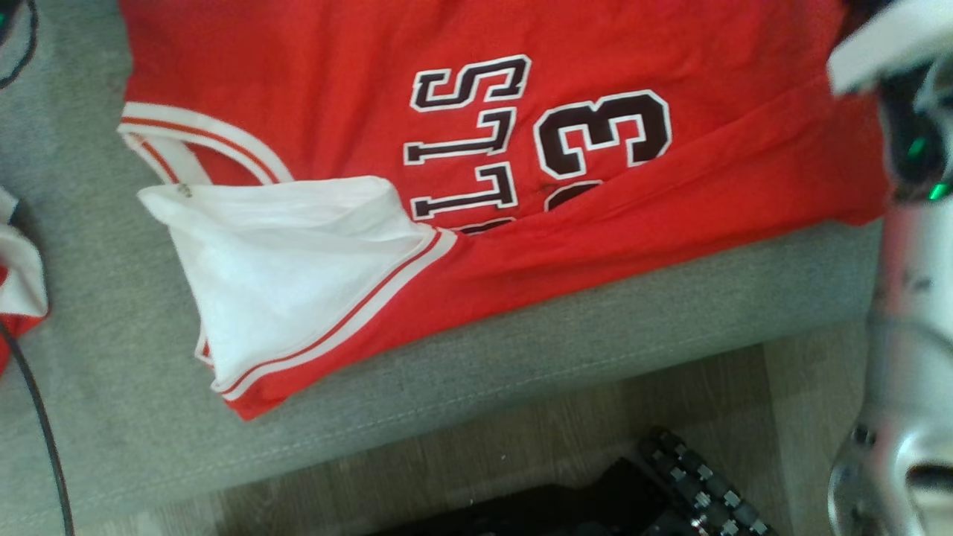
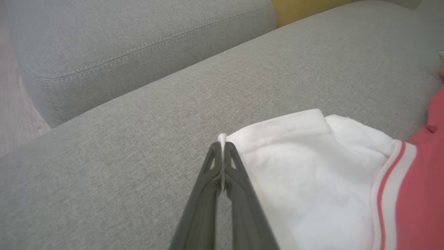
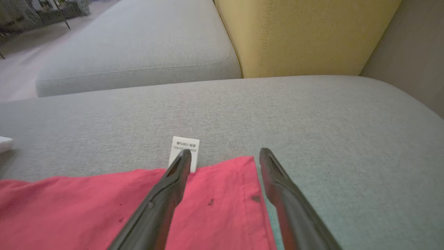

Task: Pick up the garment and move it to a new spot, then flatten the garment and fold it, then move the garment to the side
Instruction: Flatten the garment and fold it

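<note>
Lighting is soft, even and diffuse in all three views, and shadows are faint. My head view is sharp enough: the lettering on the garment is crisp, but my forearm at the right edge is defocused. My wrist views bend at the edges. My left gripper blurs toward the bottom edge.

Grey woven sofa seat with a stitched front seam, pale wood-grain floor below its edge, a second grey cushion beyond, a mustard-yellow backrest upright behind, soft even light, dark furniture far off
</note>
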Controlling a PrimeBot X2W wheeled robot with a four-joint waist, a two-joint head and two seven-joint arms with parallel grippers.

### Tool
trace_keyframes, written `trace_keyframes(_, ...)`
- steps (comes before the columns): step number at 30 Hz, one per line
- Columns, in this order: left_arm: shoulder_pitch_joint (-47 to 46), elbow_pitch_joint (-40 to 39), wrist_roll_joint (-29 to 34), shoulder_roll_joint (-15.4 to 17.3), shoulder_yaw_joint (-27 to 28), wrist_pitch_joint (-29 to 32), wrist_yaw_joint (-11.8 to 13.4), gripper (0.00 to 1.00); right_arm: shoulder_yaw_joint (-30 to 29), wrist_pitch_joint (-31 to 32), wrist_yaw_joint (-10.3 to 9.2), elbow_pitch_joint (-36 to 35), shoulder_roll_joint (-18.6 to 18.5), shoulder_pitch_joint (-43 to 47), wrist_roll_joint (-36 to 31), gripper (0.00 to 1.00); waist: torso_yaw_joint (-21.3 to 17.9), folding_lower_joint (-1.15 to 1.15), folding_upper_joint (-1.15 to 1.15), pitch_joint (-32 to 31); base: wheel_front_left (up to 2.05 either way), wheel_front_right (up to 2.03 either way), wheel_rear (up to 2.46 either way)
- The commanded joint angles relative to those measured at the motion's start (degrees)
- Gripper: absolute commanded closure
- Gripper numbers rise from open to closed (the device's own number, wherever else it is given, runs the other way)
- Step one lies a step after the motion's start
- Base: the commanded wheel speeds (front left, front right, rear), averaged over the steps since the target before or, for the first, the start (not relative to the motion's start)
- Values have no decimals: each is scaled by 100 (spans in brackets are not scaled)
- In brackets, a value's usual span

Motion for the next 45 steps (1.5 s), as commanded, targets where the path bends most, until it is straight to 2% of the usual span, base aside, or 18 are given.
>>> trace_keyframes(1,-358,-151,-43,198,156,-93,-35,100,-44,224,-2,-37,-45,-148,-231,0,67,0,0,-18,0,0,0)
trace_keyframes(7,-508,-227,-191,185,-109,-373,-35,100,-275,1137,-2,627,-45,-940,-914,0,197,0,0,-16,0,0,0)
trace_keyframes(11,-605,-243,-282,160,-303,-483,-35,100,-480,1549,-2,1017,-45,-1242,-990,0,269,0,0,-1,0,0,0)
trace_keyframes(19,-765,-229,-428,144,-620,-611,-35,100,-665,1871,-2,1513,-45,-1607,-989,0,336,0,0,28,0,0,0)
trace_keyframes(24,-826,-172,-510,144,-792,-663,-35,100,-686,1900,-2,1572,-45,-1722,-1135,1,346,0,0,14,0,0,0)
trace_keyframes(27,-848,-135,-548,147,-872,-688,-35,100,-676,1929,-2,1568,-45,-1756,-1185,13,343,0,0,-1,0,0,0)
trace_keyframes(28,-855,-124,-559,147,-894,-698,-35,100,-667,1935,-2,1563,-45,-1762,-1193,26,345,0,0,-5,0,0,0)
trace_keyframes(29,-862,-114,-572,145,-914,-705,-35,100,-654,1949,-2,1560,-45,-1768,-1194,46,347,0,0,-9,0,0,0)
trace_keyframes(31,-876,-97,-598,138,-949,-710,-35,100,-644,1971,-2,1552,-45,-1776,-1198,65,355,0,0,-11,0,0,0)
trace_keyframes(33,-894,-85,-620,130,-979,-714,-35,100,-646,1998,-2,1547,-45,-1770,-1220,100,369,0,0,-6,0,0,0)
trace_keyframes(38,-958,-53,-609,130,-1042,-815,-35,100,-722,1958,-2,1503,-45,-1796,-1348,100,416,0,0,21,0,0,0)
trace_keyframes(45,-1160,103,-430,116,-1051,-1558,-35,100,-859,1376,-2,1424,-45,-1950,-1328,100,483,0,0,-16,0,0,0)
